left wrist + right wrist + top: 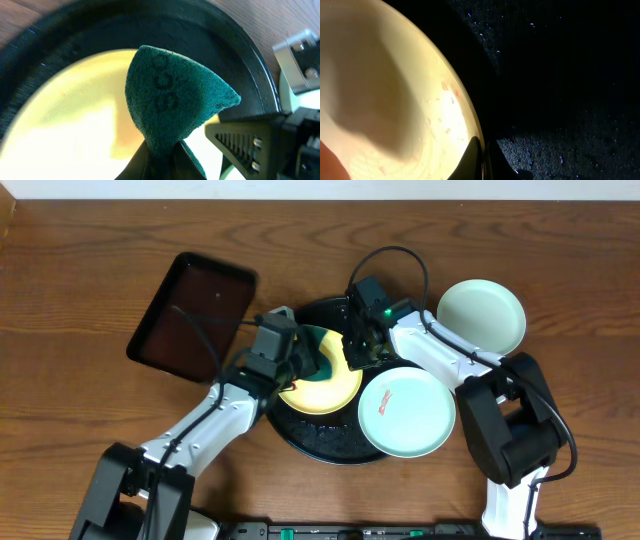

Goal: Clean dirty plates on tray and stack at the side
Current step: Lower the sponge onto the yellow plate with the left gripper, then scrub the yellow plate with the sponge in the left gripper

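The pale yellow plate [325,390] lies on the round black tray [330,442], and shows in the left wrist view [65,115] and the right wrist view [380,85] with faint reddish specks. My left gripper [305,360] is shut on a green scouring sponge [170,95], held over the yellow plate. My right gripper [357,350] is shut on the yellow plate's rim [475,135], one finger inside and one outside. A mint-white plate with a red smear [405,412] rests on the tray's right edge. Another mint-white plate [481,315] lies on the table at the right.
A smaller rectangular dark tray [192,315] lies on the wooden table at the back left. Cables run over both arms near the round tray.
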### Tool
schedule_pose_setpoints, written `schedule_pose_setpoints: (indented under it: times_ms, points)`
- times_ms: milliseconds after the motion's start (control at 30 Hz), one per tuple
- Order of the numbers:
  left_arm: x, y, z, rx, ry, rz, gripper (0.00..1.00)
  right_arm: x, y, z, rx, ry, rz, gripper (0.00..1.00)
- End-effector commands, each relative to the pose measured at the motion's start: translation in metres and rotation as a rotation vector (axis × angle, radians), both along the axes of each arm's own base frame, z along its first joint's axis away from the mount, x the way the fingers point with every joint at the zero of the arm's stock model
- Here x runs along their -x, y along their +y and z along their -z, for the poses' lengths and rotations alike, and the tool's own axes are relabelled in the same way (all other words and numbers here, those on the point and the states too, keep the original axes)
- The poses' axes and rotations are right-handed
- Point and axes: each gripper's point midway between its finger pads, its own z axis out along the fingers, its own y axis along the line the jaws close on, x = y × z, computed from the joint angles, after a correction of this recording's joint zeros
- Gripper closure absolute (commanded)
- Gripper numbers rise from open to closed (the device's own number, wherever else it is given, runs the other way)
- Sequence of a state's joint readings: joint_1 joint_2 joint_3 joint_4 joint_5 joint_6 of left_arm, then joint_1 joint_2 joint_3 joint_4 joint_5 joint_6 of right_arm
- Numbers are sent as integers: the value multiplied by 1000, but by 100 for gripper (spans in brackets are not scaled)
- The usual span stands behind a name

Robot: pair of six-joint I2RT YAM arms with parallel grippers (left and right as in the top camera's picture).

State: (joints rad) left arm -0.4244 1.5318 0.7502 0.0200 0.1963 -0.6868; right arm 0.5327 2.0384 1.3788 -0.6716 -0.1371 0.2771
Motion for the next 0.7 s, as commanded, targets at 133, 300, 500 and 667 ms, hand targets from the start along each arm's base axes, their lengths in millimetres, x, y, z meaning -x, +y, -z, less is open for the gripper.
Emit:
schedule_pose_setpoints:
  times_ms: [133,300,500,667]
  points:
    - [6,9,27,-27,101,-128,93,0,-4,7,34,-3,-10,99]
    - [9,12,45,-54,141,-132,93,0,-4,7,34,-2,-10,99]
    - [11,41,72,-210,168,-218,92,0,-4,7,35,-1,-10,99]
    - [14,68,71,-358,147,-252,93,0,-5,7,35,-1,-9,99]
